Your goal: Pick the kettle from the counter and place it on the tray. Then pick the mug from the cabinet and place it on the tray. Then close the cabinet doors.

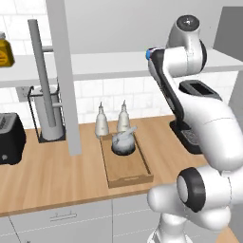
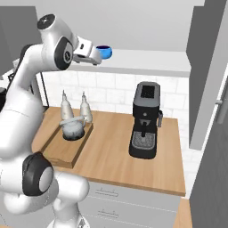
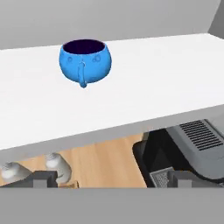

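Kettle (image 1: 123, 141) already on tray (image 1: 133, 173); tool (image 3: 111, 178) wide open, empty, near shelf (image 3: 144, 83) edge: advance level, straddle mug (image 3: 85, 62) body, avoid its handle.

Left base view: taken from behind and to the left of the arm, looking forward and down across the counter (image 1: 57, 175), with the tray (image 1: 126, 172) near the counter's front edge at centre. Right base view: taken from behind and to the right, facing the same counter (image 2: 116, 160) from the opposite side. Shared content: the tray (image 2: 60, 151), the kettle (image 1: 123, 141) (image 2: 73, 128) on it, two pale bottles (image 1: 112, 119) (image 2: 75, 107) and the coffee machine (image 1: 187, 133) (image 2: 144, 120). Hand view: close and nearly level with the cabinet (image 3: 144, 87) shelf (white surface), facing the mug (image 3: 85, 62), handle toward the lens; the coffee machine (image 3: 183, 148) appears below the shelf edge.
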Motion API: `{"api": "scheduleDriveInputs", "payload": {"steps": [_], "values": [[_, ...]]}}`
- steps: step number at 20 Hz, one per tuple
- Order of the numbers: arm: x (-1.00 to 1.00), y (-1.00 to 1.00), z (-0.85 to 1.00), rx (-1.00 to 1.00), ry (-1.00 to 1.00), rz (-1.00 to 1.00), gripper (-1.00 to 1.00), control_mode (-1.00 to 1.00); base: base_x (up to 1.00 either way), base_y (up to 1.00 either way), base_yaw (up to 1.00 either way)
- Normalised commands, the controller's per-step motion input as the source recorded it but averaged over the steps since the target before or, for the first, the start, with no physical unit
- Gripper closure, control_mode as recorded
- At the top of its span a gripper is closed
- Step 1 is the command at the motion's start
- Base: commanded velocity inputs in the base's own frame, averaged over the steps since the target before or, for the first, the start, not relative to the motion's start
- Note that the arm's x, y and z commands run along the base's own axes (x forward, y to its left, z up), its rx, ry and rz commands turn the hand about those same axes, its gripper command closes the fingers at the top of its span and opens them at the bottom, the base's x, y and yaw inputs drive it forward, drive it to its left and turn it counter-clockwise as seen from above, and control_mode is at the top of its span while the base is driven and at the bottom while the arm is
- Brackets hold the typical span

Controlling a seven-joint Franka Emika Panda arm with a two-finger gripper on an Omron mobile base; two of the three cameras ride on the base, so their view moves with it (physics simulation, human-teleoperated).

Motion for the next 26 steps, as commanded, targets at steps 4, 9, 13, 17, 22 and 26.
{"api": "scheduleDriveInputs", "payload": {"steps": [4, 9, 13, 17, 22, 26], "values": [[0.92, 0.0, 0.02, -0.01, 0.0, 0.0, -1.0, -1.0, 0.0, 0.0, 0.0], [0.7, 0.0, 0.01, 0.0, -0.04, 0.0, -1.0, -1.0, 0.0, 0.0, 0.0], [0.47, 0.0, -0.07, 0.0, -0.04, 0.0, -1.0, -1.0, 0.0, 0.0, 0.0], [0.27, 0.0, -0.22, 0.0, -0.02, 0.0, -1.0, -1.0, 0.0, 0.0, 0.0], [0.27, 0.0, -0.18, 0.0, -0.03, 0.0, -1.0, -1.0, 0.0, 0.0, 0.0], [0.43, 0.0, 0.0, 0.0, -0.01, 0.0, -1.0, -1.0, 0.0, 0.0, 0.0]]}}
